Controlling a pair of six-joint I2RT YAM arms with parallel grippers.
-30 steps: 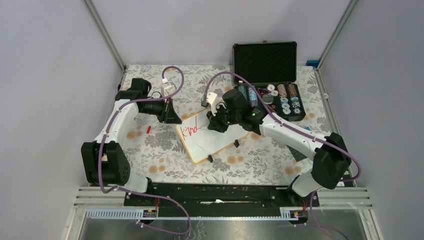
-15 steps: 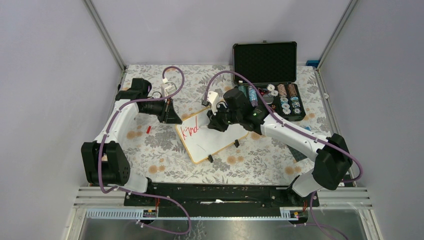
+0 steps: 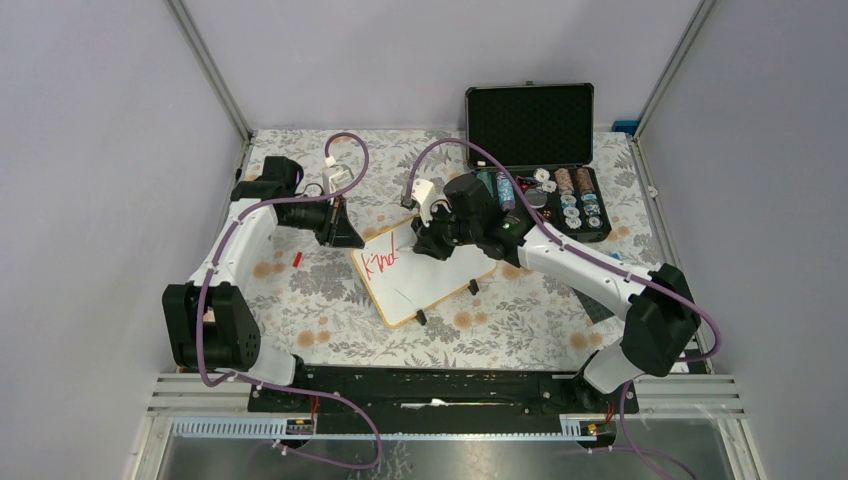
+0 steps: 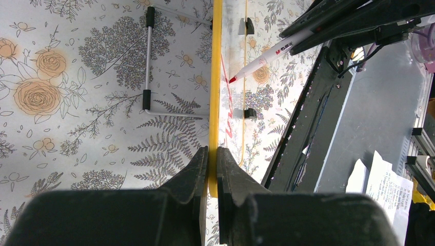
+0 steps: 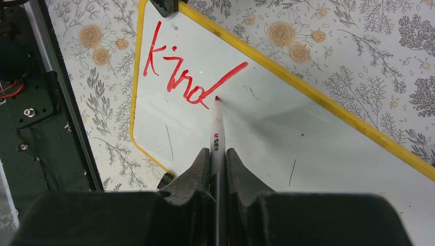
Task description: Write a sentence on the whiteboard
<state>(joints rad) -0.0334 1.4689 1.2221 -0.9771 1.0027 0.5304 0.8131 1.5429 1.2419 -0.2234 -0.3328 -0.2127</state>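
Note:
The whiteboard [image 3: 425, 285] lies tilted in the middle of the table, with a yellow rim [image 5: 328, 105]. On it is the sentence's start, red lettering reading "Kind" [image 5: 179, 77], also visible from above [image 3: 380, 262]. My right gripper [image 5: 218, 154] is shut on a white marker [image 5: 217, 130]. The marker's red tip sits just right of the "d". My left gripper [image 4: 212, 154] is shut on the whiteboard's rim [image 4: 217, 77] at its left corner. The marker [image 4: 269, 54] also shows there, seen from the side. From above, the right gripper [image 3: 425, 245] hovers over the board's middle.
An open black case [image 3: 530, 125] with several stacks of chips [image 3: 575, 195] stands at the back right. A small red item [image 3: 297, 258] lies left of the board. A wire stand [image 4: 147, 77] lies on the floral cloth beside the board's edge.
My right gripper with the marker has shifted slightly left and back over the board. The left arm and the board have not moved.

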